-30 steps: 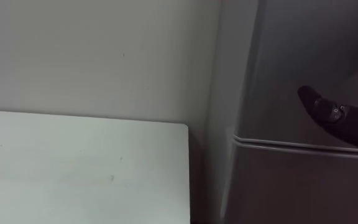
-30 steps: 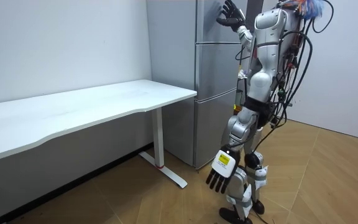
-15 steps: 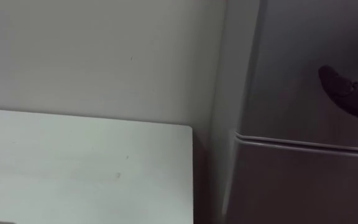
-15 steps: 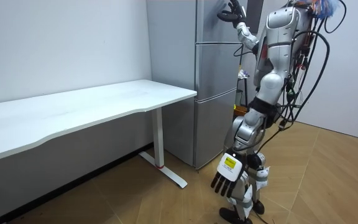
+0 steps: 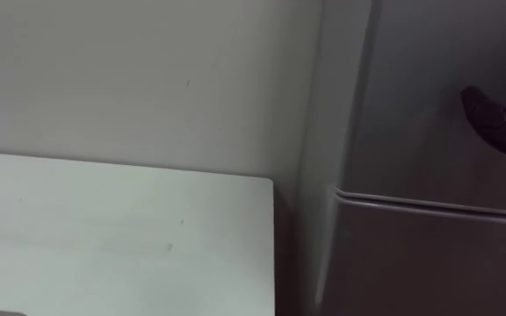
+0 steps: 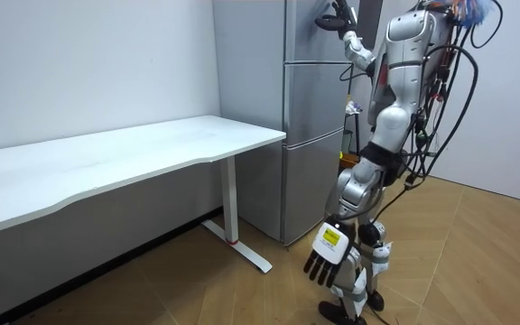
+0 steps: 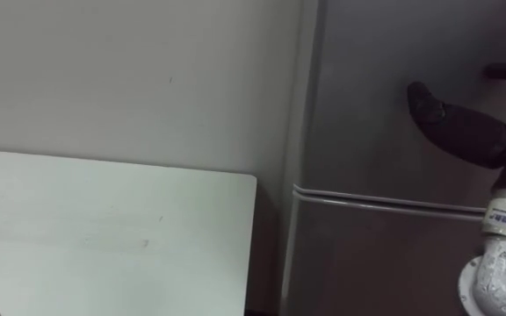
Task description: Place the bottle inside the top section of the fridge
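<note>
The right hand [image 7: 460, 130] rests with fingers stretched, gripping nothing, against the closed grey metal upper door [image 7: 367, 79] of the 3-door fridge, just above the door seam. The left hand [image 6: 325, 257] hangs slack and low.

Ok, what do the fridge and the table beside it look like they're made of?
The fridge: grey, probably painted or brushed sheet metal, judging by the soft satin sheen and the thin seams across its front. The table: smooth matt white top, likely laminated board; its white leg looks like painted metal.
</note>
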`<state>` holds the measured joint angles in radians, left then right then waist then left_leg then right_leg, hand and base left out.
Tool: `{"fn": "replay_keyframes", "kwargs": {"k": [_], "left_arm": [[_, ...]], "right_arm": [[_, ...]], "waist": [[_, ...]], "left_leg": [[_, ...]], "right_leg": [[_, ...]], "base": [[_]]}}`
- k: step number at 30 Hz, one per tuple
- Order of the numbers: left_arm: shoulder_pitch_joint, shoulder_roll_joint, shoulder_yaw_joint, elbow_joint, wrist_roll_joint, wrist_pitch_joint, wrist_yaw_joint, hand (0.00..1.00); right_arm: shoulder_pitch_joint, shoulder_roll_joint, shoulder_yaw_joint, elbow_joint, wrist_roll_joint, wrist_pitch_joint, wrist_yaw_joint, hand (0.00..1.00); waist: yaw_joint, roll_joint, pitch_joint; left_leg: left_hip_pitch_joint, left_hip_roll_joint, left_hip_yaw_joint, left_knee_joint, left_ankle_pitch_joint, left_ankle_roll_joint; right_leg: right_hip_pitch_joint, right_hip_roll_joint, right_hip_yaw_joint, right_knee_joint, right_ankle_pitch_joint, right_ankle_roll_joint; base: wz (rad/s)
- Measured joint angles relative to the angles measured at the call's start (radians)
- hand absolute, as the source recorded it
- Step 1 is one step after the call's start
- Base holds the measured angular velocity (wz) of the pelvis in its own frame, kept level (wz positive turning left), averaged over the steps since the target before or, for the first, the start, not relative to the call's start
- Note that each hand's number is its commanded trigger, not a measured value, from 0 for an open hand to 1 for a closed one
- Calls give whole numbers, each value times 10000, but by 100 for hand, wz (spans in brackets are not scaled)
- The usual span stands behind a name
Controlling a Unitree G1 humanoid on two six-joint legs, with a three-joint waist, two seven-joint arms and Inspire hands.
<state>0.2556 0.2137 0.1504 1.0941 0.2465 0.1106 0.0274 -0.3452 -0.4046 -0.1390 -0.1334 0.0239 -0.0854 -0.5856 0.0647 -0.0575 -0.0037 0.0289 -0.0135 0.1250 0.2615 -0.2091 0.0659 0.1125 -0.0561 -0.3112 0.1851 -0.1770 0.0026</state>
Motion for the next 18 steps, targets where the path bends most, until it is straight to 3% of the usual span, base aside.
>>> {"fn": "replay_keyframes", "kwargs": {"k": [9, 18], "left_arm": [[-8, 29, -164, -15, -1, 0, 0, 0], [29, 59, -217, -71, 17, 0, 36, 0]], "right_arm": [[11, -313, 33, 17, -48, 134, 14, 0], [11, -321, 18, 18, 229, 129, 16, 0]], "waist": [[2, -36, -11], [-34, -90, -18]], "left_leg": [[8, 0, -1, 0, 1, 0], [6, -1, -10, -10, 0, -1]], "right_leg": [[31, 5, -3, -13, 0, 1], [50, 2, -27, -14, -6, 4]], "base": [[0], [0]]}}
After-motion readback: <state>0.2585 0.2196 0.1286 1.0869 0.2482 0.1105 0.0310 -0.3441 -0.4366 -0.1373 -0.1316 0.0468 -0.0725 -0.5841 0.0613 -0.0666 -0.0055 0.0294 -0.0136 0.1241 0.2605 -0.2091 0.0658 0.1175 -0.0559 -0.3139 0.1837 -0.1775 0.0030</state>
